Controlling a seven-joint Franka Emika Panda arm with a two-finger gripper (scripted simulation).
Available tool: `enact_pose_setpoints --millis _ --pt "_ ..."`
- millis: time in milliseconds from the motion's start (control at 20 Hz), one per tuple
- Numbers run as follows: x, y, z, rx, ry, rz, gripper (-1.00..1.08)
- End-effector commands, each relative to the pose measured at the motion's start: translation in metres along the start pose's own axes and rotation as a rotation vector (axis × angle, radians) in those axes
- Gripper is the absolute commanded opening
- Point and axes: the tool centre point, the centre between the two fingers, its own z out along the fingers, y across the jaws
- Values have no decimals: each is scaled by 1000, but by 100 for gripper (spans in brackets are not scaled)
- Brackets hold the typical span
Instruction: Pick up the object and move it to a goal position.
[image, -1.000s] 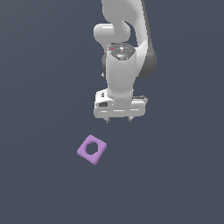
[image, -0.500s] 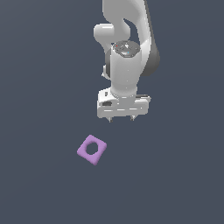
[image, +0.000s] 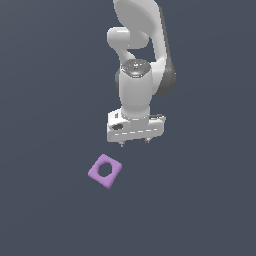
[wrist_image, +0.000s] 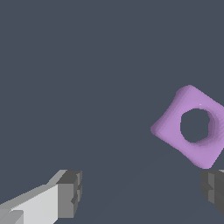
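The object is a small flat light-purple square block with rounded corners and a round central hole. It lies flat on the dark grey floor, turned like a diamond. My gripper hangs above the floor, up and toward the exterior view's right of the block, apart from it. Its jaws are open and empty; only the short fingertips show below the white hand. In the wrist view the block lies off to one side, close to one dark fingertip and far from the other.
The white arm rises behind the hand toward the top of the exterior view. A plain dark grey floor surrounds everything.
The hand has come lower and shifted slightly toward the exterior view's left, closer to the block. The block has not moved.
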Motion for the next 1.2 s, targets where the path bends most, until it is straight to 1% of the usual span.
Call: enact_pose_setpoints --millis 0,350,650,900,1150 --pt "3 8 12 4 14 -25 108" --pt "10 39 56 13 75 -122 108" --pt "12 64 90 13 127 -192 108" --pt "11 77 108 9 155 -229 108" --pt "10 84 118 6 170 -247 108"
